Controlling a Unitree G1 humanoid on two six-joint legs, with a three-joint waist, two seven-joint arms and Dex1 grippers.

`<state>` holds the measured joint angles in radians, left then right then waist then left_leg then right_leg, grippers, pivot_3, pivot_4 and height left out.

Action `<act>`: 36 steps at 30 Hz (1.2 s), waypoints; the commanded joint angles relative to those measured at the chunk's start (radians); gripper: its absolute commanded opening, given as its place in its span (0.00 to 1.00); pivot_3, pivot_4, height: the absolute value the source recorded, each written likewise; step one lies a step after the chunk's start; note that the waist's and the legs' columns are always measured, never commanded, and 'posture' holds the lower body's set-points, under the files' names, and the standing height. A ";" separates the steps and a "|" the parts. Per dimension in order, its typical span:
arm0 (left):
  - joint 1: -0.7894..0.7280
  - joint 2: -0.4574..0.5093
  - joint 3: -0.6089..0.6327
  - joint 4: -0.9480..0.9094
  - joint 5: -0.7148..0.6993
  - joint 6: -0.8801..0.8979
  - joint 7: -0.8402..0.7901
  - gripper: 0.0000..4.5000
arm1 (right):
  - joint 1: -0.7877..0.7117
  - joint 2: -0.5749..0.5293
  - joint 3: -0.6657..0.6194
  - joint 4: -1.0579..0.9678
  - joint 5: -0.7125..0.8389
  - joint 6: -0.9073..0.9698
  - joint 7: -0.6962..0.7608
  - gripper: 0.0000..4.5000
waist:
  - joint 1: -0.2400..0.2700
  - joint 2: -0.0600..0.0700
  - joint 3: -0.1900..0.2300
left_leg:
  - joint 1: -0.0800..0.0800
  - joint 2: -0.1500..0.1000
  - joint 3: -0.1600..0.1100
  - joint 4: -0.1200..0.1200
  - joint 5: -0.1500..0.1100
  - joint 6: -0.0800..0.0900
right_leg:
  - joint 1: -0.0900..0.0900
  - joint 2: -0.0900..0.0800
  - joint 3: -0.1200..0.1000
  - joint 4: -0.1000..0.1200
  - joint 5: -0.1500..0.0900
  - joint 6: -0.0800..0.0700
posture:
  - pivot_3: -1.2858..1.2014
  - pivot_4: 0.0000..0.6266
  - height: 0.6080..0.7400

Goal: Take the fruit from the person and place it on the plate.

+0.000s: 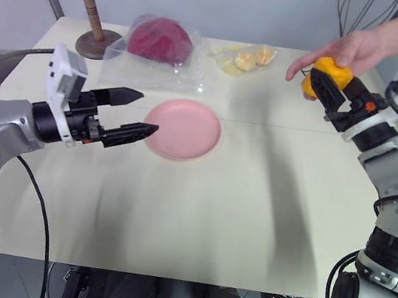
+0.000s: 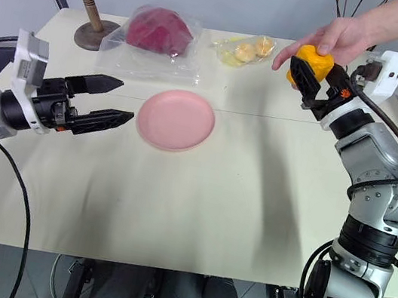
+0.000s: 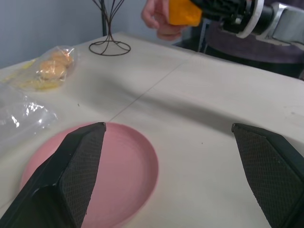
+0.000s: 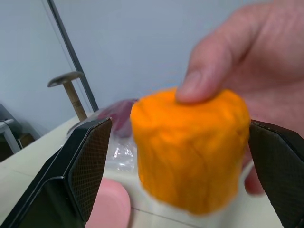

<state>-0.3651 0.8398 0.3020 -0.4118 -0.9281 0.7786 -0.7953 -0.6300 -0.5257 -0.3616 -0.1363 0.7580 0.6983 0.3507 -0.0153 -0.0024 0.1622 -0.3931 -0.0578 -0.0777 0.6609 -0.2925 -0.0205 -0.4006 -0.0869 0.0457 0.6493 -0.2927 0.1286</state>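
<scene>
Nearest the robot, left gripper is hovering just beside the pink plate, fingers spread, empty. Farther back, right gripper is reaching with wide-open fingers flanking the orange fruit, which the person's hand is gripping above the table.

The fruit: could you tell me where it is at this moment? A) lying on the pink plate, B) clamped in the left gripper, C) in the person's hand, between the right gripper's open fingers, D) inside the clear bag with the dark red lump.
C: the person's hand holds the fruit from above, between the open fingers of the right gripper, which do not touch it; the plate is bare.
</scene>
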 commanded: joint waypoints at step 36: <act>0.277 -0.059 0.082 -0.093 0.196 -0.115 0.166 1.00 | -0.105 0.392 0.531 0.407 -0.414 -0.345 0.205 0.56 | -0.030 0.000 0.000 | -0.001 0.000 0.001 -0.009 0.006 -0.010 | -0.007 0.000 0.002 0.001 0.000 0.000 | 0.52 0.24 1.00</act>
<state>-0.0891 0.7795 0.3513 -0.4685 -0.7309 0.6841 -0.6420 -0.6984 -0.1490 0.1640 0.2382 0.3745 0.4169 0.5390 -0.0449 -0.0026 0.1623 -0.3938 -0.0575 -0.0771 0.6516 -0.2865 -0.0308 -0.4078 -0.0862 0.0473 0.6498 -0.2928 0.1281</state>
